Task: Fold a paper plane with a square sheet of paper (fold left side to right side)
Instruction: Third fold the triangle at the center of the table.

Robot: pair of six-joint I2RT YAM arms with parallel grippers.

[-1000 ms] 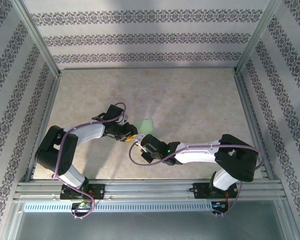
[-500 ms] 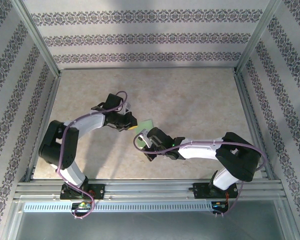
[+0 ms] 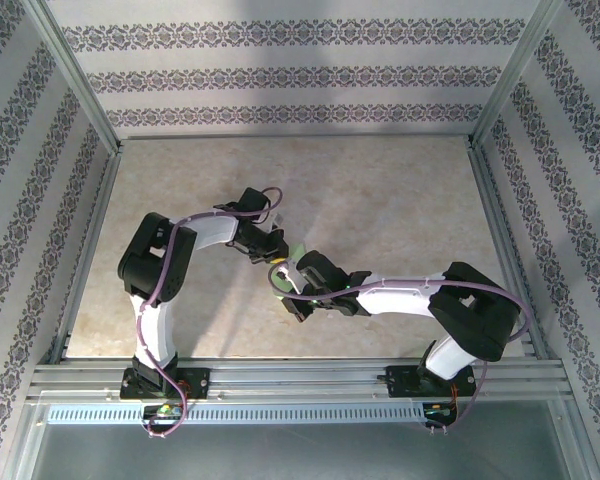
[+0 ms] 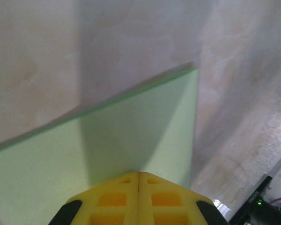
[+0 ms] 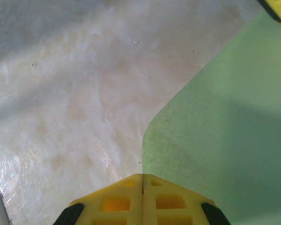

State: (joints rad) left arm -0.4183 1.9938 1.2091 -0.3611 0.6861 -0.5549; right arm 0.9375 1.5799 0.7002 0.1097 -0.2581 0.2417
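Left wrist view has the left gripper at the bottom centre of the frame, its two yellow pads pressed together so that only a thin seam shows between them. They are closed over the face of the square sheet of paper. The pale green sheet spreads from the pads toward the upper right of the frame and ends in a sharp corner there. Its far edge slants down to the left border, and it casts a soft shadow on the mottled beige table behind it. In the right wrist view the right gripper is likewise at the bottom centre with its pads fully together. The paper covers the right half of that frame, and its rounded edge runs down to the seam of the pads. Whether these tips pinch the sheet or only rest at its edge cannot be told. A yellow corner of the other gripper shows at the upper right, over the paper. In the top external view both grippers meet just left of the centre of the frame, the left one above and the right one just below it. A small sliver of green shows between them on the table.
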